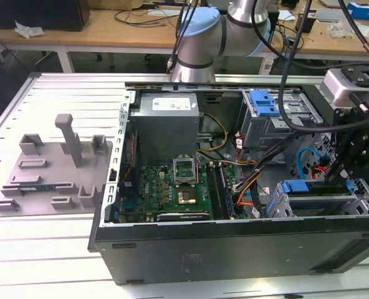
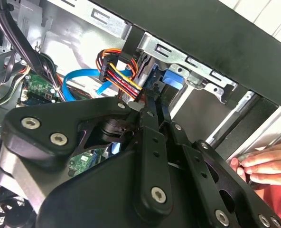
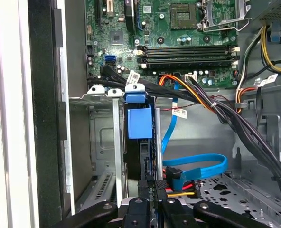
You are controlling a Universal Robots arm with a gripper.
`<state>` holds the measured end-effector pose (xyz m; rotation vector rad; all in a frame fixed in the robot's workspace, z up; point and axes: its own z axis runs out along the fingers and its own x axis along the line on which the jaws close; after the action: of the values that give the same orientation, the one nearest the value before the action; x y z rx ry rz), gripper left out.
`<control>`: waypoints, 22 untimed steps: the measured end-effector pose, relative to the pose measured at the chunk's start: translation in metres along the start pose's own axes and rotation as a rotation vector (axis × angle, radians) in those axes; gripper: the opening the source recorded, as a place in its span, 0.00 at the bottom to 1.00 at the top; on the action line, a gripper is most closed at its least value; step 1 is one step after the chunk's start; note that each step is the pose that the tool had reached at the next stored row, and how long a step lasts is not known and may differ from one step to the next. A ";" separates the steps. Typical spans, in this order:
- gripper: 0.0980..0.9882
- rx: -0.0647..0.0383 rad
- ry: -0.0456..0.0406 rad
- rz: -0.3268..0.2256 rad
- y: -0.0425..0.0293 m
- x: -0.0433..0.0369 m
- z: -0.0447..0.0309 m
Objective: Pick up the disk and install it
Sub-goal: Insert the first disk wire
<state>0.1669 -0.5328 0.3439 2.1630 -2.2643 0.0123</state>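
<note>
My black two-fingered gripper [image 3: 153, 186] is clenched narrow on the near edge of the disk [image 3: 139, 124], a flat silver hard drive in a blue plastic carrier, as best I can judge. It stands edge-on between the rails of the grey metal drive cage [image 3: 102, 142]. Picking up looks done; whether it's fully seated I can't tell. Beyond lies the green motherboard [image 3: 178, 28].

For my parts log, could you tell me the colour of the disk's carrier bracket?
Blue; the carrier bracket shows best in the first wrist view.
</note>
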 end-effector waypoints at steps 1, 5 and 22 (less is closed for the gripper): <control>0.08 0.000 -0.0001 0.000 0.0000 0.0000 0.0003; 0.08 0.000 0.0000 0.000 0.0000 0.0000 0.0013; 0.08 0.000 0.0002 0.000 0.0000 -0.0001 0.0061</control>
<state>0.1669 -0.5328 0.3378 2.1629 -2.2642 0.0125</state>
